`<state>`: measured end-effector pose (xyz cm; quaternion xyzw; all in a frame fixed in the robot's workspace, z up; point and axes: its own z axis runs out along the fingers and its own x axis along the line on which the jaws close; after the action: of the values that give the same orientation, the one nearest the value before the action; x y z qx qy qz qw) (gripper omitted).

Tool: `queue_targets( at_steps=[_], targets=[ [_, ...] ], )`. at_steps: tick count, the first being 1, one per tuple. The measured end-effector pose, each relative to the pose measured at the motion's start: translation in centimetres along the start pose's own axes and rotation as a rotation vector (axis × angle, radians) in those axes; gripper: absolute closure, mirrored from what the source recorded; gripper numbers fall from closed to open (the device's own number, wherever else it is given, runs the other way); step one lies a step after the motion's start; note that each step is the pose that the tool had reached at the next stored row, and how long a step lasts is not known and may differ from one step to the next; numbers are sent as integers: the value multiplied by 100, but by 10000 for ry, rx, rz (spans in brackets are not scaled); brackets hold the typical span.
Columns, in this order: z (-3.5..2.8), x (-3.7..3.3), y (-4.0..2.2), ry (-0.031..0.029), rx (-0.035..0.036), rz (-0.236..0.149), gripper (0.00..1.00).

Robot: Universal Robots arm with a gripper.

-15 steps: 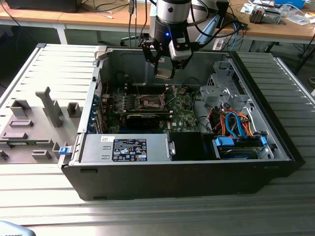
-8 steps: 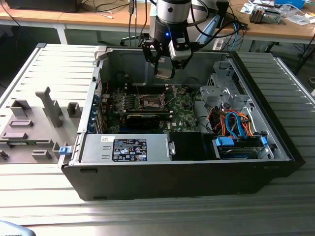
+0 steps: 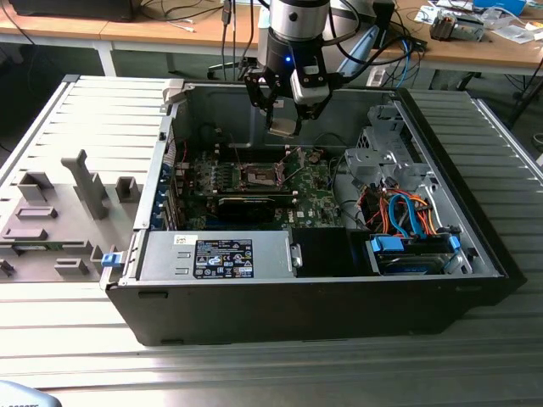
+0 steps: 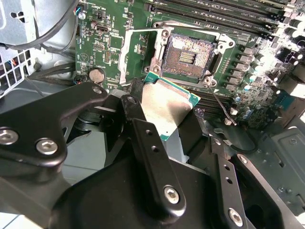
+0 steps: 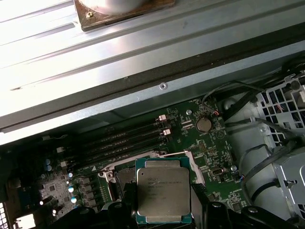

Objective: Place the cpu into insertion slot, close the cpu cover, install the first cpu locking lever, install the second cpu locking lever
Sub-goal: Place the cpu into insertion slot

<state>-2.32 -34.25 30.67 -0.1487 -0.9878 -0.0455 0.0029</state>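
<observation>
- Above the open computer case [image 3: 322, 314], in the exterior view, the gripper [image 3: 284, 119] hangs over the green motherboard [image 3: 314, 191] with its fingers closed on the cpu [image 3: 283, 127] — the chip is in the air, clear of the board
- Below it on the board sits the insertion slot [image 3: 260, 175], a small dark square with a metal rim
- In the second wrist view, two black fingers [image 4: 152, 152] clamp the cpu [image 4: 167, 107] by opposite edges, its silver-grey top facing the camera
- Just past the chip's far edge lies the insertion slot [image 4: 188, 55], uncovered, its field of contacts showing
- The cpu cover [image 4: 125, 57] — a thin silver frame — is swung open beside the slot, on the side toward a round coin battery [image 4: 96, 75]
- In the first wrist view, the cpu [image 5: 163, 195] is seen face-on between the fingers, with green edging around its metal top
- It is held over the socket area, and long black memory slots [image 5: 124, 138] run beside it on the board
</observation>
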Motion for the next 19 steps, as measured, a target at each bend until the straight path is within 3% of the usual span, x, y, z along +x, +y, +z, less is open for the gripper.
queue_targets(
  at_steps=[19],
  targets=[
    [1, 0, 0, -12, -3, 129, 45]
  ],
)
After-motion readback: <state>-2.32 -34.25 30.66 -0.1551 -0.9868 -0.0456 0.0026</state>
